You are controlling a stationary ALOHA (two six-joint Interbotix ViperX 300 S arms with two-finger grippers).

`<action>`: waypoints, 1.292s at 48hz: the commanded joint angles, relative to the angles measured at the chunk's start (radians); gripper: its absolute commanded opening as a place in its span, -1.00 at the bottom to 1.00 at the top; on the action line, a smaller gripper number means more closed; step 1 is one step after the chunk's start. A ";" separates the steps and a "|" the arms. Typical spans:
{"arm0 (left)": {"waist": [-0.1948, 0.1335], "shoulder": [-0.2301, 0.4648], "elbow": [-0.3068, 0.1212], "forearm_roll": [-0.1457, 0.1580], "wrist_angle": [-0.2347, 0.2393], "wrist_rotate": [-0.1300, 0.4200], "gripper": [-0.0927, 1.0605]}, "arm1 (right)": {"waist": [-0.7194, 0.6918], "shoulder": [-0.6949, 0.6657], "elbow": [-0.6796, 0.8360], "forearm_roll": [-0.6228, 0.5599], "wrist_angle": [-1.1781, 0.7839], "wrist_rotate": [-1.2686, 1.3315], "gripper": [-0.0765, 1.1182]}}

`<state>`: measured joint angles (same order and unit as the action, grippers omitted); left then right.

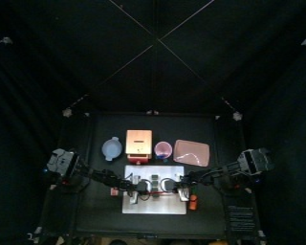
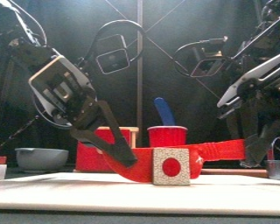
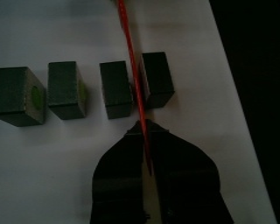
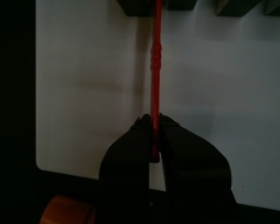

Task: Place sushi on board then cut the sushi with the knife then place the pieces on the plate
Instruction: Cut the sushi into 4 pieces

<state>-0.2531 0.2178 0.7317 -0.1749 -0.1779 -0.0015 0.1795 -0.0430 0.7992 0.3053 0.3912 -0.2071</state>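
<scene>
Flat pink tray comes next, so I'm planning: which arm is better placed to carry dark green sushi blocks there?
Right, probably: the flat pink tray lies behind the white cutting board on that arm's side. Both left gripper and right gripper are shut on the red toy knife, though.

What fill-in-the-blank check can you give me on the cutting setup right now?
1. The left gripper and the right gripper are both shut on the ___ knife.
2. The left wrist view shows ___ sushi blocks in a row on the white board.
3. The blue knife stands in the red ___.
Missing words: red; four; cup.
</scene>
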 commanded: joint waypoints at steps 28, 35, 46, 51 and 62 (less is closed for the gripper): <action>0.089 -0.204 0.017 0.002 -0.015 0.003 -0.13 | -0.012 -0.184 -0.017 -0.095 0.121 -0.005 -0.29; 0.138 -0.247 0.025 -0.005 -0.077 0.005 0.06 | -0.043 -0.249 0.002 -0.110 0.158 -0.005 -0.29; 0.172 -0.301 0.028 0.006 -0.229 0.009 0.55 | -0.087 -0.365 0.015 -0.077 0.290 0.000 -0.29; 0.190 -0.305 0.043 0.009 -0.334 0.009 0.67 | -0.112 -0.426 0.020 -0.025 0.359 0.005 -0.29; 0.202 -0.267 0.089 0.008 -0.601 0.043 0.68 | -0.192 -0.537 0.083 0.192 0.399 0.135 -0.29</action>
<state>-0.0552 -0.0537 0.8237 -0.1657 -0.6964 0.0291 0.0153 -0.5400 0.8759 0.4280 0.7869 -0.1488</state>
